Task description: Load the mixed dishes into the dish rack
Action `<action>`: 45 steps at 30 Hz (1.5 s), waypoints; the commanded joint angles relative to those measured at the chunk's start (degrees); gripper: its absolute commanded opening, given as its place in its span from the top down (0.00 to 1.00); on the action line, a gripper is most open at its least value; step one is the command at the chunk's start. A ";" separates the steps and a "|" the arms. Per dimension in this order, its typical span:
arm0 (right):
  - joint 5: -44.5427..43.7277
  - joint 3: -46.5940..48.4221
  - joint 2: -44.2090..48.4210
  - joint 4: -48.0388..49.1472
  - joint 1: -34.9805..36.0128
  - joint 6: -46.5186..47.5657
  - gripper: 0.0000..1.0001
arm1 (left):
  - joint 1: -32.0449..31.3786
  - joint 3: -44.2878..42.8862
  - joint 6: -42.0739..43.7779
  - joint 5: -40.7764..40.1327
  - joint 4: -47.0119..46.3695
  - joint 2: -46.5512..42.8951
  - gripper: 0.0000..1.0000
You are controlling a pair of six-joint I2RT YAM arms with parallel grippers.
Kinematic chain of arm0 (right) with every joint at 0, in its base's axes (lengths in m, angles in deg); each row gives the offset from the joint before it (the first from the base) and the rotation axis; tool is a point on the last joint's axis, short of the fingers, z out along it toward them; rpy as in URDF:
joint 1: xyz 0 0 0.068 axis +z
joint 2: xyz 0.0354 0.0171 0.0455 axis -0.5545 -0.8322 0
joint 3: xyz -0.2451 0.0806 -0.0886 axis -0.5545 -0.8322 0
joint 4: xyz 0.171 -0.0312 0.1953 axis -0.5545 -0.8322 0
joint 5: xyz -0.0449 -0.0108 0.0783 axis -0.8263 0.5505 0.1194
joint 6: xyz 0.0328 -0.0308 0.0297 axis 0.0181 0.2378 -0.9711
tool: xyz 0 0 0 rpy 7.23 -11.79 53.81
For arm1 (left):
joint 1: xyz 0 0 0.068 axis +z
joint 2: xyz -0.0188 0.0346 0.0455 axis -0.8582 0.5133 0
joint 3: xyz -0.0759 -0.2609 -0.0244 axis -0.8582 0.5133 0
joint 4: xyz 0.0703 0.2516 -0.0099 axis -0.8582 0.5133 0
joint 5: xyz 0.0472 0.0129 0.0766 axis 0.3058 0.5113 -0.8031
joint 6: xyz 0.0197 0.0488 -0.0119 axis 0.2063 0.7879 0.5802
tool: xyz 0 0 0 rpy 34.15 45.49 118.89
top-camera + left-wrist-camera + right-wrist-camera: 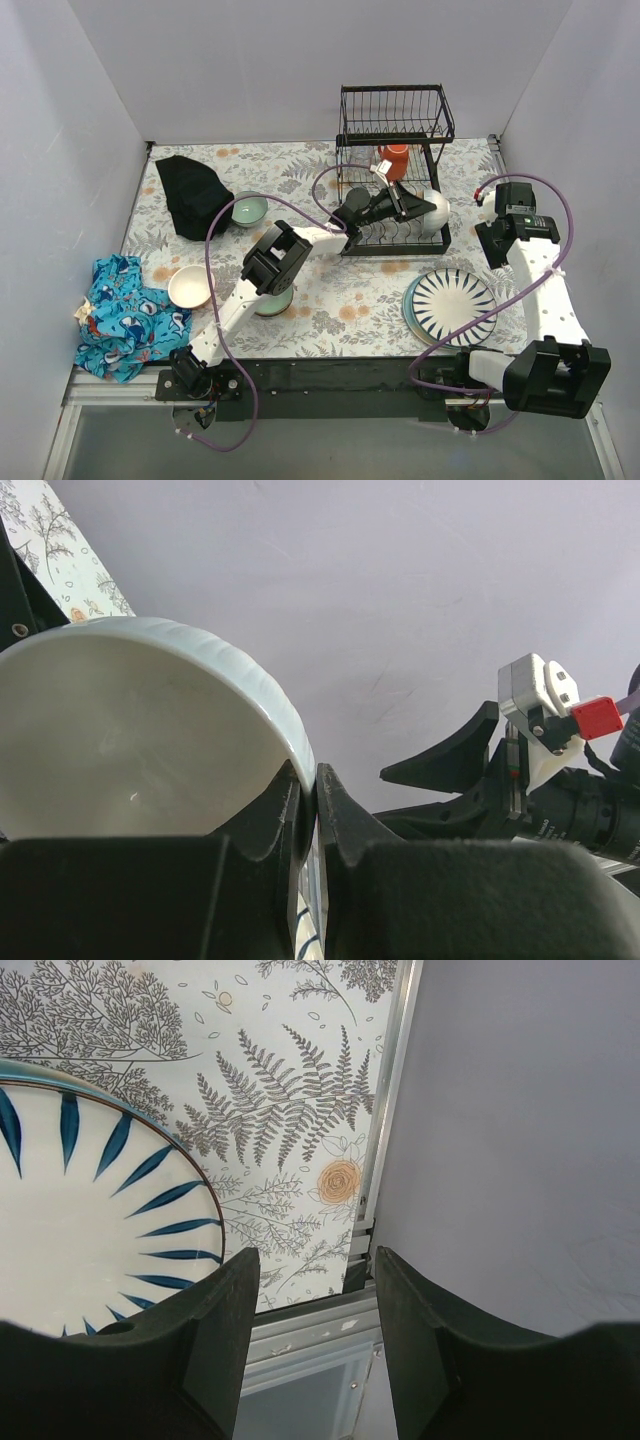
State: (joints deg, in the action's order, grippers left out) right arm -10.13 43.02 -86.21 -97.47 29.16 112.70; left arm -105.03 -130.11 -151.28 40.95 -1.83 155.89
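Note:
My left gripper is shut on the rim of a small white bowl, held on edge at the right end of the black wire dish rack's lower tray. In the left wrist view the bowl fills the left side, its rim pinched between the fingers of that gripper. An orange mug stands in the rack. My right gripper is open and empty, raised to the right of the rack. The right wrist view shows it above the table edge, next to the striped plates.
Stacked striped plates lie at the front right. A pale-green bowl sits by the black cloth. A white bowl is beside the blue patterned cloth. Another bowl lies partly under the left arm.

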 commanded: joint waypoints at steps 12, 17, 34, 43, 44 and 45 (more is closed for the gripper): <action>1.73 4.37 -2.82 -0.99 -0.58 0.16 0.43 | 0.29 1.21 -13.57 -0.92 -6.67 0.85 1.00; 2.18 5.78 -4.49 -0.90 -0.58 0.16 0.43 | 0.38 2.62 -16.56 -0.92 -6.58 1.73 1.00; 4.55 4.38 -3.62 0.24 -0.58 -0.28 0.43 | 0.91 12.73 -17.62 -0.74 -11.24 1.21 1.00; 6.40 2.00 -1.51 1.21 -0.58 -1.25 0.43 | 1.17 15.19 -12.44 1.71 -11.59 -1.96 1.00; 6.75 1.91 -1.42 1.65 -0.58 -1.42 0.43 | 1.26 15.10 -11.73 2.07 -10.64 -2.83 1.00; 7.01 1.91 -1.51 1.82 -0.58 -1.51 0.43 | 1.52 15.10 -10.68 2.85 -10.28 -3.36 1.00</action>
State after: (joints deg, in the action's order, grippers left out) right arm -4.92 45.27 -89.20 -98.12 28.81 112.59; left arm -104.22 -117.98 -153.00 41.15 -13.20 153.40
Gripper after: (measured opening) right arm 0.566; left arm 0.054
